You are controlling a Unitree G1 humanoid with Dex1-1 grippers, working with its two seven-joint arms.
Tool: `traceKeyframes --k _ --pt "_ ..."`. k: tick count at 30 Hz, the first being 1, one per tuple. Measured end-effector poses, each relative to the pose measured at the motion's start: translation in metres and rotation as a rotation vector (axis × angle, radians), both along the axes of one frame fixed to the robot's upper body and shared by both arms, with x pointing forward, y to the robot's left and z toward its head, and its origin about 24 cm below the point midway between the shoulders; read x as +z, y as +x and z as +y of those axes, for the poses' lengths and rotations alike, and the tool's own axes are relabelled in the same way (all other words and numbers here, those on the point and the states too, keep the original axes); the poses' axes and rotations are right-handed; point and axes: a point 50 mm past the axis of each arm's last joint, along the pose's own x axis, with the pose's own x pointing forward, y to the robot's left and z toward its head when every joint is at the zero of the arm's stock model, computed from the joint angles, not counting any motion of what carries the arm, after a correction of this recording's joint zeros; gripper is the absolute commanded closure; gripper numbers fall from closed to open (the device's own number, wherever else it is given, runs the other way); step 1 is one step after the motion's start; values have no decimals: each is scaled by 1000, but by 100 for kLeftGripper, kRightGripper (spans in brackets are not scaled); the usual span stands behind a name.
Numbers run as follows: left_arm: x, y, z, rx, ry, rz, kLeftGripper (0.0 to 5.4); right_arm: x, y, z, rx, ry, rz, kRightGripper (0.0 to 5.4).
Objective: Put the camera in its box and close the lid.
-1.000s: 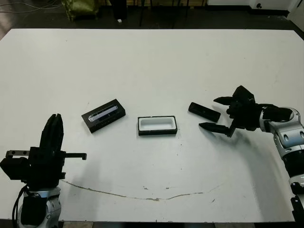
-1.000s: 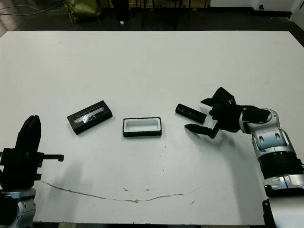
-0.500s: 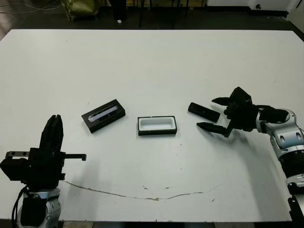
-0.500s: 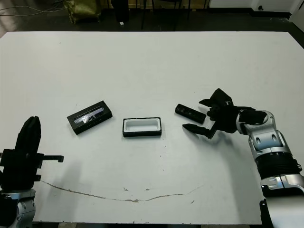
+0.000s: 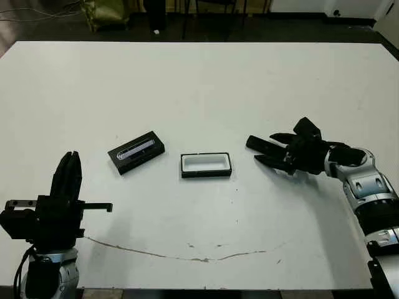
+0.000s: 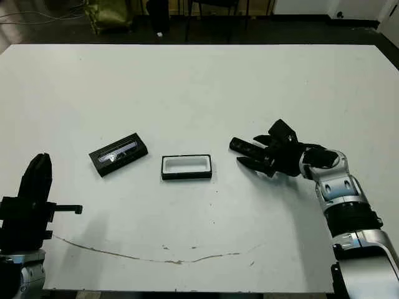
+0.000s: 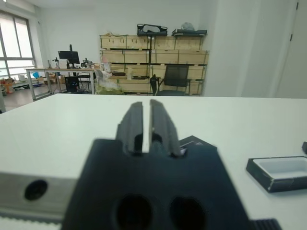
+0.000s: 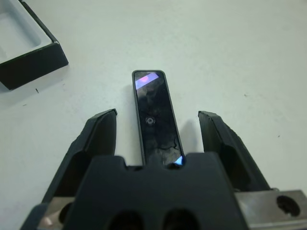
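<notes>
Black fingers of the right claw (image 8: 157, 132) are spread wide, straddling the camera (image 8: 154, 115), which lies flat on the white worktop (image 5: 199, 81) without touching either finger. Just beside it sits the open box (image 5: 206, 165), then the lid (image 5: 136, 151). Well apart, the left claw (image 7: 147, 125) hovers clenched, holding nothing.

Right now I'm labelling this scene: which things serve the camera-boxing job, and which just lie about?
For the job:
camera, between the open right gripper fingers
box, unlidded
lid, beside the box

Lying about:
Nothing else on the table; left gripper idle.
</notes>
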Motion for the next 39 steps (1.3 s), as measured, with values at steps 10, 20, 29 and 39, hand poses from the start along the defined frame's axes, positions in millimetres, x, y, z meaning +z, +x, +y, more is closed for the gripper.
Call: traceKeyframes --k 10,20,29,39 --pt "1 1 0 -1 -1 -5 540 2 2 2 46 -10 15 205" --pt "0 1 1 1 0 -3 540 2 2 2 63 -8 19 205" --pt "1 0 1 1 -3 -14 540 2 1 2 70 -4 27 205" --pt "1 0 1 2 -2 -15 540 1 1 3 78 -1 31 205"
